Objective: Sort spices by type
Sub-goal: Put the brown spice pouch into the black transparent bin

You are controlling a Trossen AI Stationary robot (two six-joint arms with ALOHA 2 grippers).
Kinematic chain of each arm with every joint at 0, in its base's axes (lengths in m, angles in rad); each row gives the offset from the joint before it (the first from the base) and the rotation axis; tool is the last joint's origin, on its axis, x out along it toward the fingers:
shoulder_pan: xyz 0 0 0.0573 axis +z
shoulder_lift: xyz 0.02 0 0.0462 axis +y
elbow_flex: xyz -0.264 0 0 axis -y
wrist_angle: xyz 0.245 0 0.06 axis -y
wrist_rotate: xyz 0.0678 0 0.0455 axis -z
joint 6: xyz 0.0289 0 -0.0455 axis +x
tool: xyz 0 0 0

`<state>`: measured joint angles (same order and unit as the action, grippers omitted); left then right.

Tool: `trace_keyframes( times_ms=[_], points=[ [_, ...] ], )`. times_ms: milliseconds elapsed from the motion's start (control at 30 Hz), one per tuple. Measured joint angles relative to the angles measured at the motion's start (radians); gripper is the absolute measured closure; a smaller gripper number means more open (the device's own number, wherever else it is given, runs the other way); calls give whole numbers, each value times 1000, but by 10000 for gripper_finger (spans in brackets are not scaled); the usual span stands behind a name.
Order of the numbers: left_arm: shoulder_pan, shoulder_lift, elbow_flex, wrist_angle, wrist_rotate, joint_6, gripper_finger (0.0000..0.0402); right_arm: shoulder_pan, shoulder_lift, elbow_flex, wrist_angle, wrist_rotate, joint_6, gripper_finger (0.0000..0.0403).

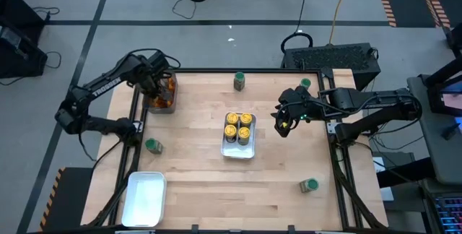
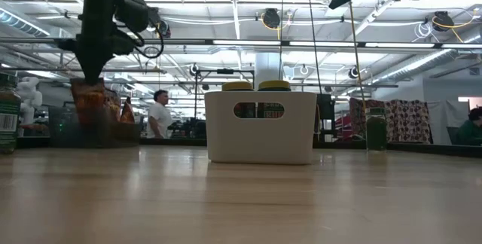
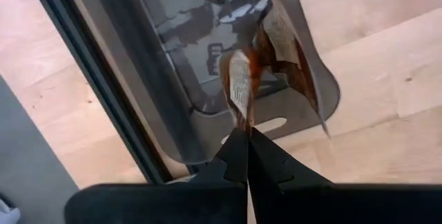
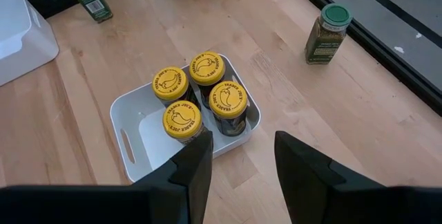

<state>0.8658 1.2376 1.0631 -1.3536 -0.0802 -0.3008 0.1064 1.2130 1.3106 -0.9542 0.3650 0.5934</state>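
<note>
The left gripper hangs over the dark bin at the table's far left corner, its fingers pinched shut on an orange-brown packet that dangles above the other packets lying in the bin. The right gripper hovers with its fingers parted and empty beside the white tray in the middle of the table, where all four yellow-lidded jars stand together. The green-lidded jars stand scattered on the wood (two toward the far edge, one at the left, one at the near right), and a second white tray sits at the near left corner.
</note>
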Motion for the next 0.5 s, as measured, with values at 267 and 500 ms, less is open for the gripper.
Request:
trace_keyframes(
  times_ms=[267, 500],
  points=[
    [5, 39, -14, 43, 13, 19, 402, 0, 0, 0, 4, 0, 0, 266],
    [16, 98, -14, 54, 17, 46, 402, 0, 0, 0, 8, 0, 0, 266]
  ],
)
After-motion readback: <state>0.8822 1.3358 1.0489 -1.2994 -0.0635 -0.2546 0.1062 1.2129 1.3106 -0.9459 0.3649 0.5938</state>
